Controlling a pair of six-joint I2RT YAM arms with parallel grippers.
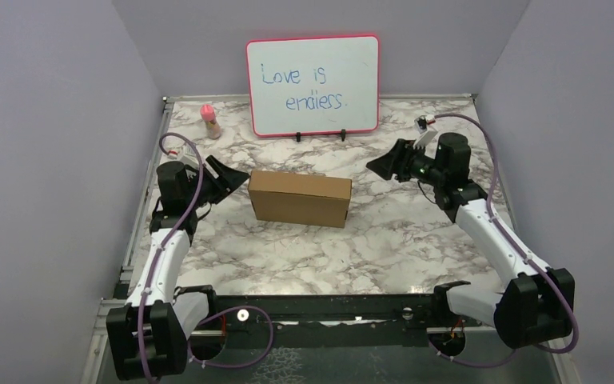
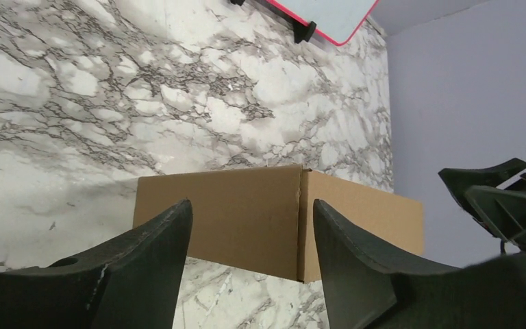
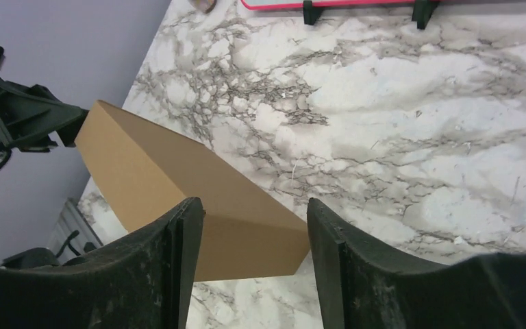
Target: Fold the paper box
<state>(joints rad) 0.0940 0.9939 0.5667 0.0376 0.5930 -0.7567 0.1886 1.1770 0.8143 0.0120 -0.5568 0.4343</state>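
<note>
Left wrist view: whiteboard [image 2: 329, 14] cut off by top edge, only a corner shows; paper box [image 2: 356, 212] bottom edge partly behind left end effector [image 2: 251, 203] fingers. Right wrist view: box's near end behind right end effector [image 3: 253, 203]; bottle [image 3: 205, 4] mostly cut off at top. Top view: bottle label too small to read.

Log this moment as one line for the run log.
paper box: closed, on table | left gripper: open, by box's left end | right gripper: open, apart from box
</note>
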